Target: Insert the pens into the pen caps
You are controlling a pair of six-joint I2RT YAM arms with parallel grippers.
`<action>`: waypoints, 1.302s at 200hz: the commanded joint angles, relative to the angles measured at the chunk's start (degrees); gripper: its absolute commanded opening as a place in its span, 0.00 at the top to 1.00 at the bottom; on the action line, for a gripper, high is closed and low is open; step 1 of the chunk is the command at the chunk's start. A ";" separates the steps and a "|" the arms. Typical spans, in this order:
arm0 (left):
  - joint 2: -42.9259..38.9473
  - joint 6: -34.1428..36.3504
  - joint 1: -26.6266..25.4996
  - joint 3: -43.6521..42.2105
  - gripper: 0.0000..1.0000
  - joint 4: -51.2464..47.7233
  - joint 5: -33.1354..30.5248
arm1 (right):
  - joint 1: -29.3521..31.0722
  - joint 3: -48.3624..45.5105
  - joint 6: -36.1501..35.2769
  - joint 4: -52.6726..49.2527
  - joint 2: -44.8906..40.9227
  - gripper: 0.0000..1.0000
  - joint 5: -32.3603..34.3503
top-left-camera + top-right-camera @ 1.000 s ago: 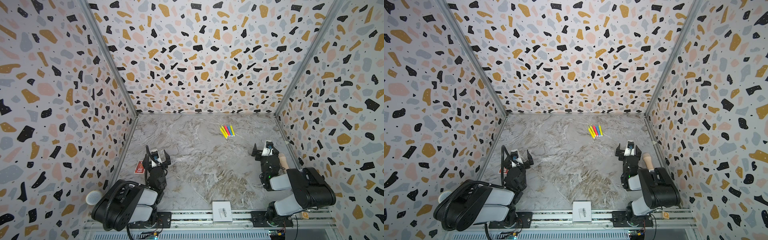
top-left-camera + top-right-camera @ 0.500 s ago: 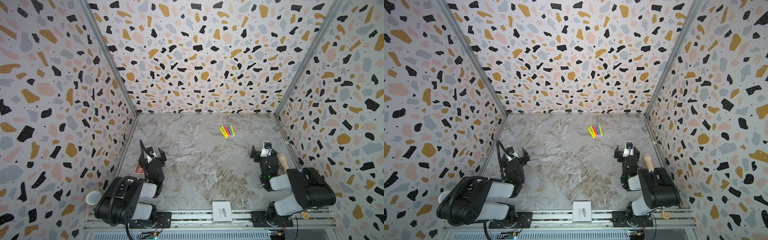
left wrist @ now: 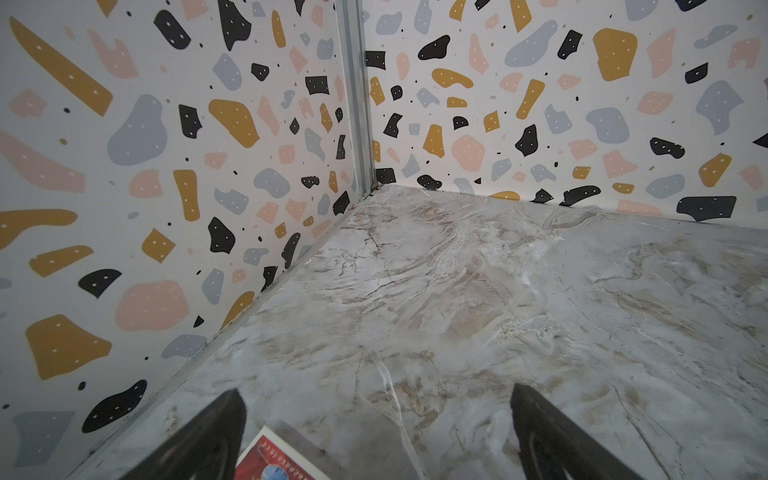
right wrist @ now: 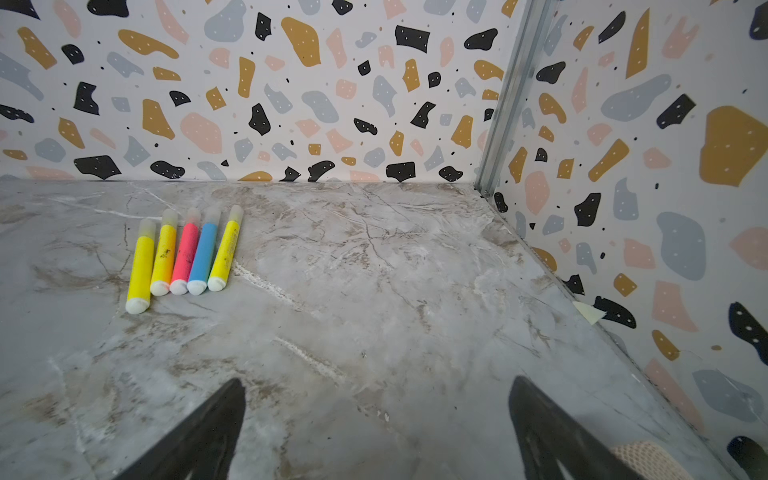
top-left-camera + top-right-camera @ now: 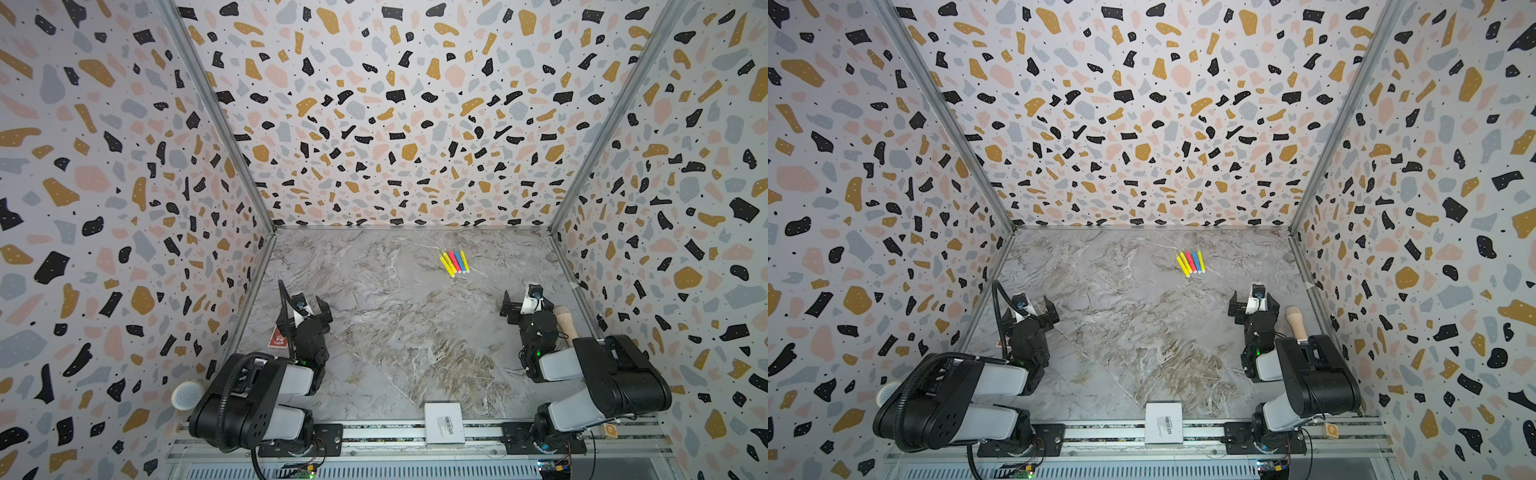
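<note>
Moved: my left gripper (image 5: 303,318) had shifted a little toward the left wall since a second earlier. The right gripper (image 5: 527,307) had barely shifted, and the pens (image 5: 455,262) lay where they had been.
Pens: I saw five side by side on the marble tabletop (image 5: 395,332), near the back wall and right of the middle. Three were yellow, one was a pink-red pen (image 4: 185,253) and one a blue pen (image 4: 203,253), with frosted caps (image 4: 192,216) on their far ends.
Around: a red card (image 3: 274,461) lay under the left gripper by the left wall. A beige handle (image 5: 566,322) lay just beside the right gripper, and a white box (image 5: 443,423) sat on the front rail.
In the way: only bare marble lay between the right gripper and the pens.
Left arm: I had it folded low at the front left, aimed at the back-left corner, jaws spread wide and empty.
Right arm: I had it folded at the front right, facing the back wall, jaws spread wide and empty, well apart from the pens.
</note>
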 commanded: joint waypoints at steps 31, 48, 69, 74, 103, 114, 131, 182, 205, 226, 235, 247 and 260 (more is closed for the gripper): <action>-0.53 -0.78 0.61 0.14 0.01 2.51 -0.54 | -0.22 -0.02 0.92 -0.56 -1.18 0.01 -0.32; -0.77 -0.83 0.62 0.29 0.01 1.84 -0.33 | -0.22 -0.02 0.83 -0.45 -1.24 0.01 -0.32; -0.72 -0.80 0.67 0.29 0.00 1.90 -0.35 | -0.22 -0.02 0.83 -0.45 -1.26 0.01 -0.32; -0.71 -0.84 0.62 0.29 0.00 1.89 -0.35 | -0.22 -0.02 0.83 -0.39 -1.27 0.01 -0.29; -0.76 -0.87 0.61 0.29 0.01 1.90 -0.29 | -0.21 -0.02 0.83 -0.43 -1.30 0.01 -0.31; -0.77 -0.79 0.62 0.29 0.01 1.89 -0.31 | -0.20 -0.02 0.82 -0.40 -1.23 0.01 -0.32; -0.76 -0.82 0.68 0.29 0.00 1.89 -0.28 | -0.21 -0.02 0.83 -0.42 -1.22 0.01 -0.32; -0.63 -0.78 0.62 0.38 0.00 1.89 -0.28 | -0.22 -0.02 0.83 -0.39 -1.28 0.01 -0.32; -0.32 -0.69 0.61 0.62 0.00 1.96 -0.74 | -0.22 0.00 0.83 -0.43 -1.24 0.01 -0.32; 0.62 -0.31 0.62 0.99 0.01 2.58 -2.52 | -0.22 -0.01 0.79 -0.41 -1.24 0.01 -0.32; 0.69 -0.31 0.66 0.99 0.00 2.62 -2.63 | -0.22 -0.02 0.82 -0.44 -1.29 0.01 -0.32; 0.68 -0.29 0.62 1.08 0.01 2.51 -2.68 | -0.20 -0.02 0.83 -0.40 -1.31 0.01 -0.32; 0.99 -0.24 0.62 1.25 0.01 2.66 -3.27 | -0.21 -0.02 0.81 -0.39 -1.23 0.01 -0.32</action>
